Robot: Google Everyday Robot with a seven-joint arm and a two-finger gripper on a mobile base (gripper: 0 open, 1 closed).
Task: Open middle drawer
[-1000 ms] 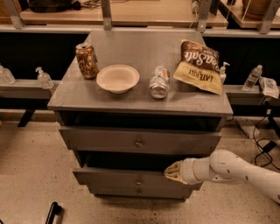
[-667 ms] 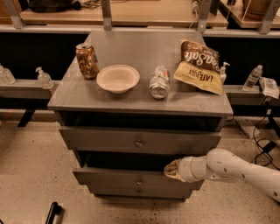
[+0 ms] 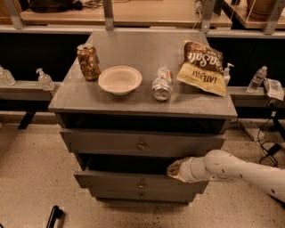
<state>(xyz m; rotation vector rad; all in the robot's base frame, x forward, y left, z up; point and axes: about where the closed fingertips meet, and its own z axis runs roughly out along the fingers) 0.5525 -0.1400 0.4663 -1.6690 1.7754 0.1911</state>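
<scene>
You are in a lab or test room: it has a hard speckled floor (image 3: 31,178), wood benches (image 3: 147,13) behind, a pump bottle (image 3: 44,80) on a ledge, loose cables (image 3: 267,147), and a grey cabinet (image 3: 133,100) with the gripper (image 3: 174,169) at the middle drawer (image 3: 111,180).

You face a three-drawer cabinet (image 3: 133,46). On its top, left to right, sit a soda can (image 3: 88,61), a bowl (image 3: 120,80), a silver can (image 3: 162,83) lying on its side, and a chip bag (image 3: 202,67) at the right, further back. Below, the top drawer (image 3: 102,141) comes first, then a gap, then the middle drawer (image 3: 111,181), with the bottom drawer (image 3: 116,194) just under it. Your gripper (image 3: 175,169) sits at the middle drawer's upper edge, right of its knob (image 3: 141,183). The arm (image 3: 242,171) extends off to the right.
</scene>
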